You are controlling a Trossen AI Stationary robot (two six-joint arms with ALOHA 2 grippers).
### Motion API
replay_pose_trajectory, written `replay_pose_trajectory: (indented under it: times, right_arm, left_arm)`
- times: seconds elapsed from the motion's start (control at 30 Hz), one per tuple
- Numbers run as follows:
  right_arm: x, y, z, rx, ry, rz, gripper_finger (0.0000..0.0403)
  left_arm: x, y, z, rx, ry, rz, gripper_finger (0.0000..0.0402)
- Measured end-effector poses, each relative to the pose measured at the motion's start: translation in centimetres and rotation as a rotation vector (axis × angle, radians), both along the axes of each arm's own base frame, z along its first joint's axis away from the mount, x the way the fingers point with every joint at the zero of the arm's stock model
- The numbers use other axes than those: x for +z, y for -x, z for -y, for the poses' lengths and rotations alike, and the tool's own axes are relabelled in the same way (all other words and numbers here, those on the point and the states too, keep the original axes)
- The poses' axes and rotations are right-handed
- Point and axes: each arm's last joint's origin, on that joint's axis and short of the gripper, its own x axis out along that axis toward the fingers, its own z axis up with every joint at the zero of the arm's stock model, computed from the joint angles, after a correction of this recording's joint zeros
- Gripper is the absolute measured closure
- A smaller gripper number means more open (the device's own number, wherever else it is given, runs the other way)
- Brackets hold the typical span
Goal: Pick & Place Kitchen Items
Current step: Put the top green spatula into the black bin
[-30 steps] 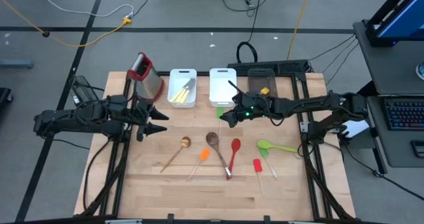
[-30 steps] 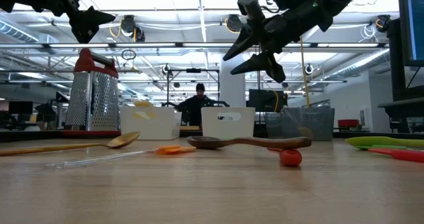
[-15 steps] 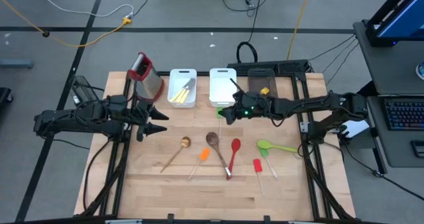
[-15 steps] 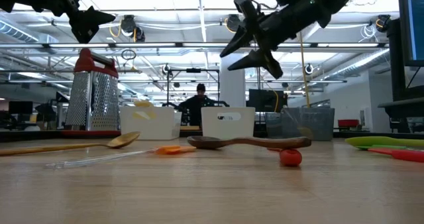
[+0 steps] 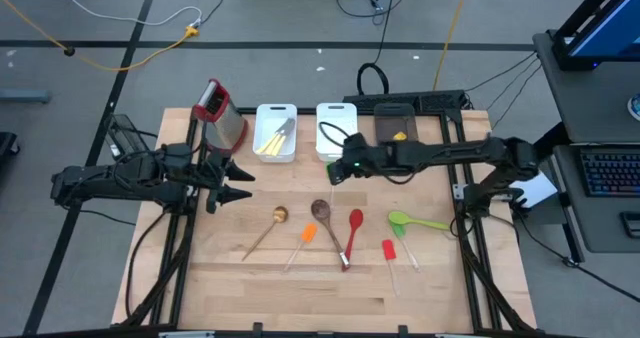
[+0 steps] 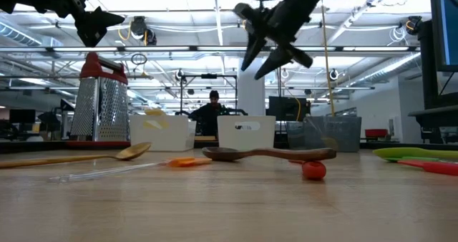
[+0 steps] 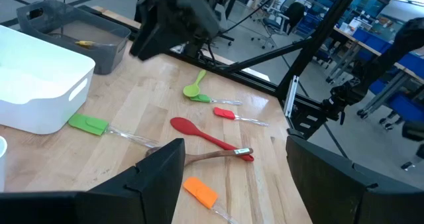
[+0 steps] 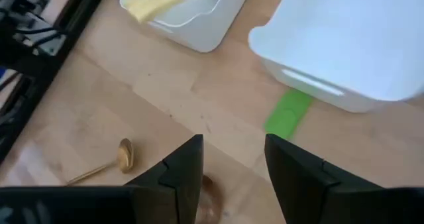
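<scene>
Right pincer (image 5: 337,171): upper centre, raised above the counter (image 5: 240,278), jaws apart, empty.
Left pincer (image 5: 240,182): left-centre, level, open, empty.

A robotics lab: ceiling strip lights (image 6: 200,13), equipment racks (image 7: 371,32) (cables (image 5: 120,38) across the floor).

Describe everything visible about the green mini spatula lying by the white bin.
The green mini spatula has a flat, lime-green rectangular blade and a thin clear handle, plastic by the look of it. It lies flat on the wooden table, untouched, with its blade right beside the front wall of the empty white bin, whether touching it or not I cannot tell. The handle points away toward the red spoon. The right gripper hovers above it, open and empty.
</scene>
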Motion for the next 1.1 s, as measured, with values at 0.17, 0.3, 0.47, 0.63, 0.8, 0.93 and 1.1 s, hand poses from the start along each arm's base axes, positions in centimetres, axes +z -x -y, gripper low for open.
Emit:
replay_pose_trajectory:
  times: [0.17,0.3,0.47,0.63,0.8,0.93,1.1]
  right_arm:
    - [-1.7,-2.8,0.0,0.018,-0.088,-0.068,0.0245]
    - [-3.8,-3.9,0.1,-0.028,-0.144,-0.188,0.0245]
    - [-6.1,-4.8,0.2,-0.069,-0.188,-0.218,0.0245]
    - [-7.7,-5.2,0.5,-0.122,-0.213,-0.248,0.0245]
    - [-9.3,-5.9,1.0,-0.143,-0.219,-0.242,0.0245]
    - [-10.5,-5.7,1.7,-0.214,-0.210,-0.289,0.0245]
    - [-10.5,-5.7,2.6,-0.239,-0.192,-0.282,0.0245]
  left_arm:
    - [0.0,0.0,0.0,0.000,0.000,0.000,0.0133]
    - [0.0,0.0,0.0,0.000,0.000,-0.001,0.0133]
    - [0.0,0.0,0.0,0.000,0.000,-0.002,0.0133]
    - [0.0,0.0,0.0,0.000,0.001,-0.003,0.0133]
    - [0.0,0.0,0.0,0.000,0.001,-0.005,0.0133]
    - [-0.1,0.0,0.0,0.000,0.001,-0.010,0.0133]
    - [-0.2,0.1,0.0,0.000,0.005,-0.025,0.0133]
